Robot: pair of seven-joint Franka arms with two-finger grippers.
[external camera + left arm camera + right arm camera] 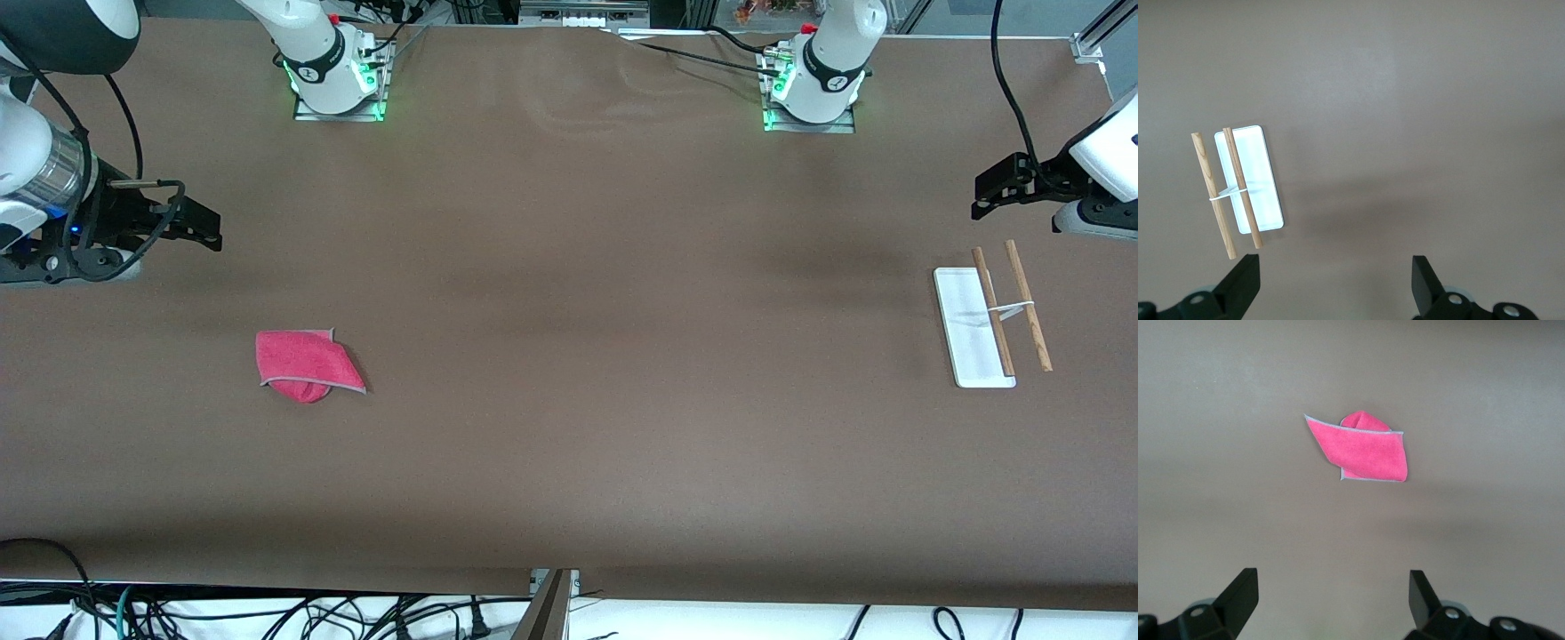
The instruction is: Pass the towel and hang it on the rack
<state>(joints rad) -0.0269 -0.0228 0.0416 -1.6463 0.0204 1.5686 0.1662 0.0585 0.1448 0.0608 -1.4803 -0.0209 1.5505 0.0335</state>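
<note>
Pink against the brown table [569, 356]: from the front view you have the small bright pink cloth towel with its thin grey stitched edge [304, 365] lying folded and bunched toward the right arm's end. The rack, a flat white rectangular base carrying two thin light-brown wooden rods joined by a white crosspiece [991, 314], stands well apart from it at the left arm's end. The right gripper [197, 224] hangs over bare table at its own end, and the left gripper [1000, 188] waits in the air close to the rack.

In the left wrist view the rack [1241, 190] sits clear of the left gripper [1337, 283], whose jaws are spread wide and hold nothing.

In the right wrist view the towel [1361, 450] lies ahead of the right gripper [1333, 595], jaws likewise spread wide and empty.

Watch the pick: the cloth is doubled over, so a shallow pinch may catch only one layer and let it unfold or slip during the handover. The rack looks light, and a nudge from the left arm could tip it.
</note>
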